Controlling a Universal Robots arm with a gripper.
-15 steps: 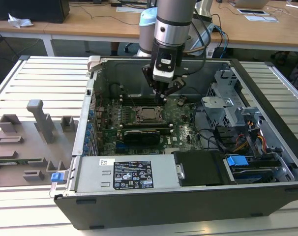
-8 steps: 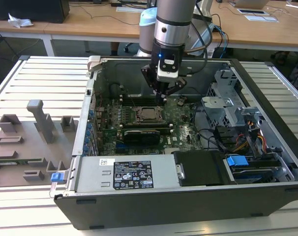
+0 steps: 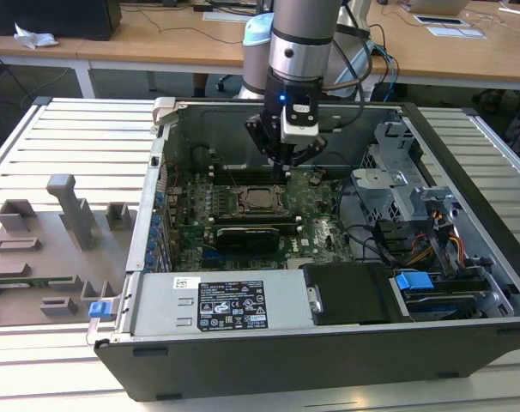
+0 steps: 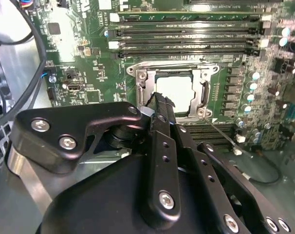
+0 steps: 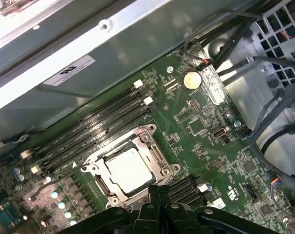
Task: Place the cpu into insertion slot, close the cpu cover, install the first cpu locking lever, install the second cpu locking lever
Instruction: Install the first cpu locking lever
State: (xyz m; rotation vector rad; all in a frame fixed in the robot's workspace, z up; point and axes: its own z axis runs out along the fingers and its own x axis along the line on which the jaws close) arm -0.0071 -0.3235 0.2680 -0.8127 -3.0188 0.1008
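Note:
The cpu [image 4: 175, 90] [image 5: 129, 169] lies flat in the insertion slot [image 3: 262, 200], its pale face showing through the window of the cpu cover [image 4: 203, 92] [image 5: 155, 153]. The cover lies down over the chip. A thin metal lever [image 4: 220, 132] slants out from one corner of the socket. My gripper [image 3: 287, 167] [image 4: 159, 100] [image 5: 159, 191] hangs just above the socket's edge, inside the open computer case. Its black fingers are shut together and hold nothing. In both wrist views the fingertips cover part of the socket's rim.
Long black memory slots [image 4: 186, 34] [image 5: 89, 126] run beside the socket. A black card [image 3: 251, 233], a power supply [image 3: 217, 305], a drive cage [image 3: 397, 172] and loose cables [image 5: 264, 126] crowd the case. Grey fixtures [image 3: 71, 210] stand on the table at the exterior view's left.

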